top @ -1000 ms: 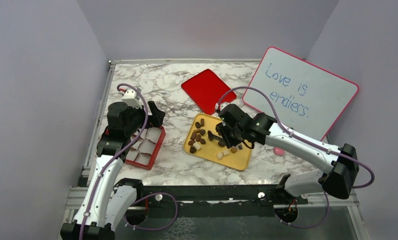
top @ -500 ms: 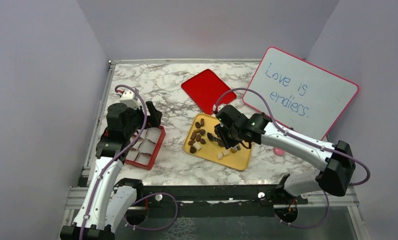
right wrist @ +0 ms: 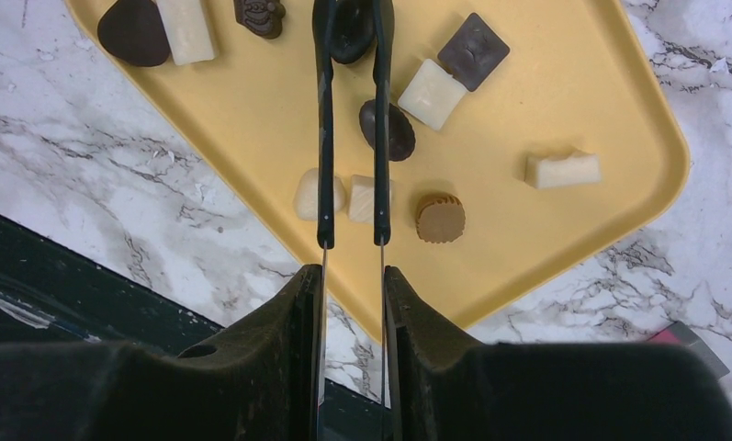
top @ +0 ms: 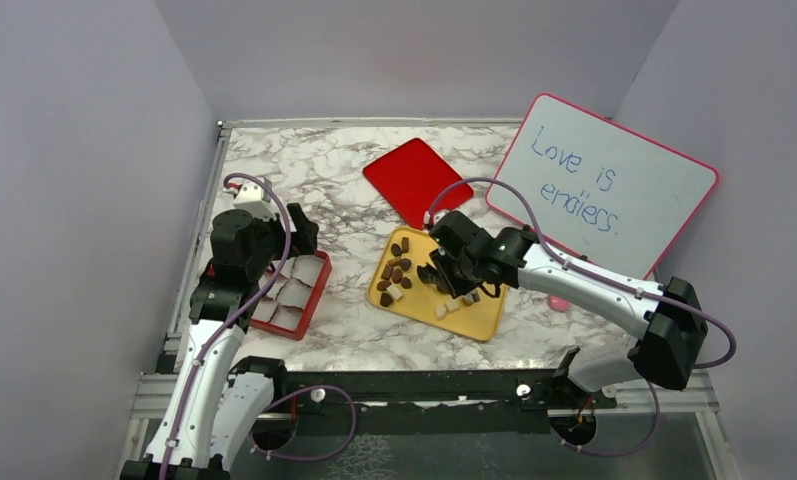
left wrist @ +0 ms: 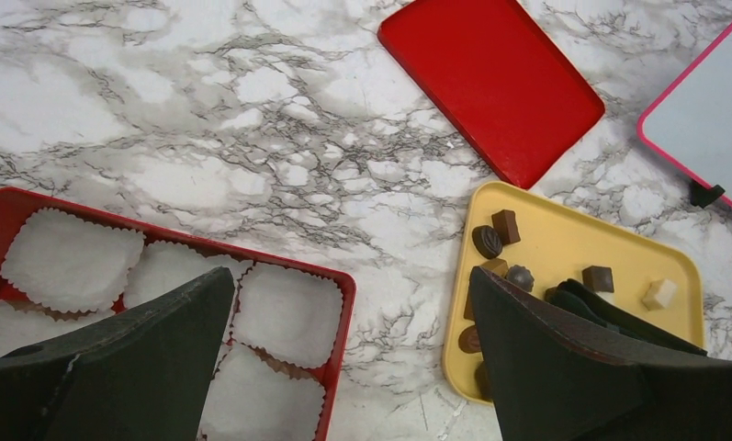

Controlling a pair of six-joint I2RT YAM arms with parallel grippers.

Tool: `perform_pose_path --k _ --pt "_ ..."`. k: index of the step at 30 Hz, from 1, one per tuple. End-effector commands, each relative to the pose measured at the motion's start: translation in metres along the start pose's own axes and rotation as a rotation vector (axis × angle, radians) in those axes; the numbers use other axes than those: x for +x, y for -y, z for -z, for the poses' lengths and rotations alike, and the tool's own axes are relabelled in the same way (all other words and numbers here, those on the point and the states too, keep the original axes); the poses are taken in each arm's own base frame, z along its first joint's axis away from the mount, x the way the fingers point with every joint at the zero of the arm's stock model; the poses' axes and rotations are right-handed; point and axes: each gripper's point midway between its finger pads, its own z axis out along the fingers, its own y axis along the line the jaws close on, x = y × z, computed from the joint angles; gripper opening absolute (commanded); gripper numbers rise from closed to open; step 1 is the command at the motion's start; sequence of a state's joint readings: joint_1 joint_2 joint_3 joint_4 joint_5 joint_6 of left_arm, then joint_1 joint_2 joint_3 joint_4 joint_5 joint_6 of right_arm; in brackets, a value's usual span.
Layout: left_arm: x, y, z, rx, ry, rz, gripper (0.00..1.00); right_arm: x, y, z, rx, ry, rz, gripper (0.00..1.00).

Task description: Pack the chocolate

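Right hand [right wrist: 353, 18] clamped on a dark chocolate [right wrist: 351, 37] above the yellow tray [right wrist: 564, 83], top centre. Pick step. Next, probably: lift, carry to red box [left wrist: 279, 259]. Left hand [left wrist: 350, 285] spread wide.

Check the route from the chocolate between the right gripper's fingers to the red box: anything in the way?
Nothing visible lies on the marble table between the yellow tray and the red box. The right gripper is closed on a dark chocolate. The open left gripper hangs above the box and could crowd the drop.
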State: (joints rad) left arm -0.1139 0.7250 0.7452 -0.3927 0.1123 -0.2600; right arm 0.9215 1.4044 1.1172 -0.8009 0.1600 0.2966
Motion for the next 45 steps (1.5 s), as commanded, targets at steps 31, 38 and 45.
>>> perform_pose_path --k 31,38,45 --pt "-0.075 0.01 0.051 -0.043 0.21 0.055 0.99 -0.095 -0.06 0.054 -0.328 0.365 -0.074 0.23" --pt "-0.105 0.009 0.082 -0.085 0.308 0.059 0.99 -0.118 -0.095 0.051 -0.421 0.403 -0.033 0.23" --pt "-0.12 0.004 0.098 -0.132 0.36 0.061 0.99 -0.126 -0.144 0.039 -0.48 0.397 0.057 0.23"
